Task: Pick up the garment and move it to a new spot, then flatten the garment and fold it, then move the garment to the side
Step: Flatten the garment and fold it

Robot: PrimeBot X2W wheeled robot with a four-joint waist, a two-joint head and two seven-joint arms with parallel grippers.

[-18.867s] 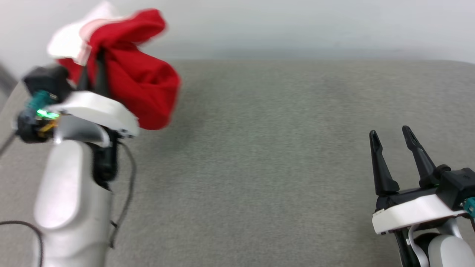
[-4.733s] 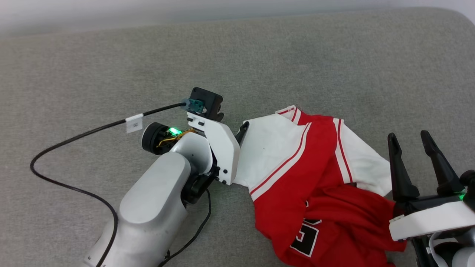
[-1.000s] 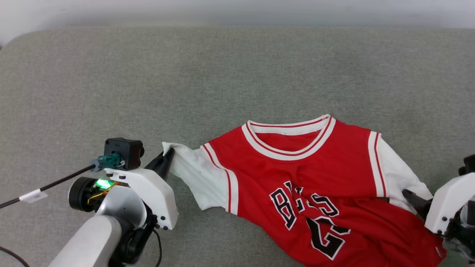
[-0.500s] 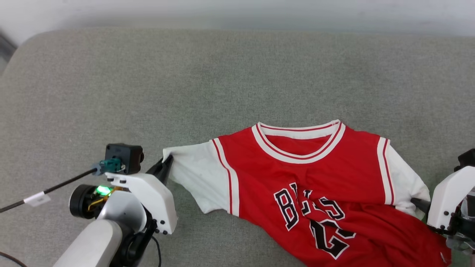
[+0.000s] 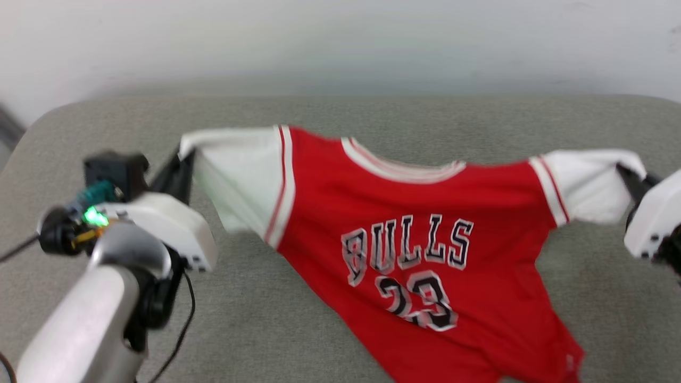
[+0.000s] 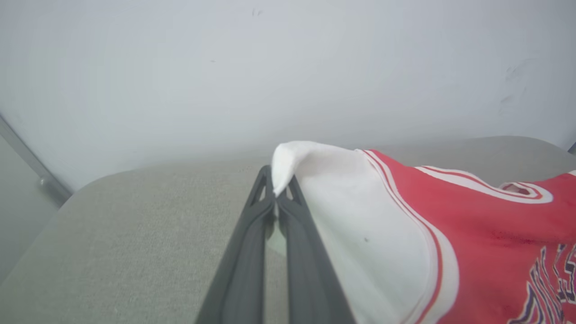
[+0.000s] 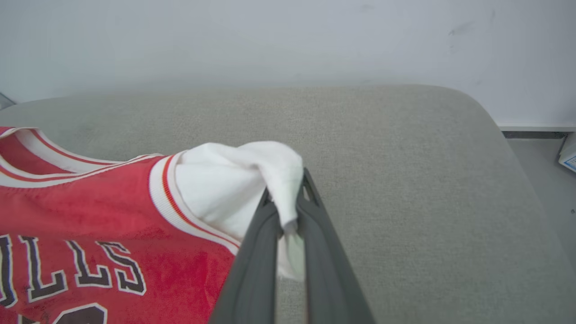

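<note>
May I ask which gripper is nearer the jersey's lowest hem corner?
Right: the right gripper pinches the sleeve above that corner; the left gripper holds the opposite sleeve, across the garment.

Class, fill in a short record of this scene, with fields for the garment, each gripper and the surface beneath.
garment: red jersey with white sleeves, front showing, reads BULLS 23, held spread by both sleeves
left gripper: fingers shut on one white sleeve tip
right gripper: fingers shut on the other sleeve tip
surface: grey padded top below the garment

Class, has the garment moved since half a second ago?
Yes. The garment has lifted toward the grey surface's far edge, stretched between the left gripper and right gripper.
</note>
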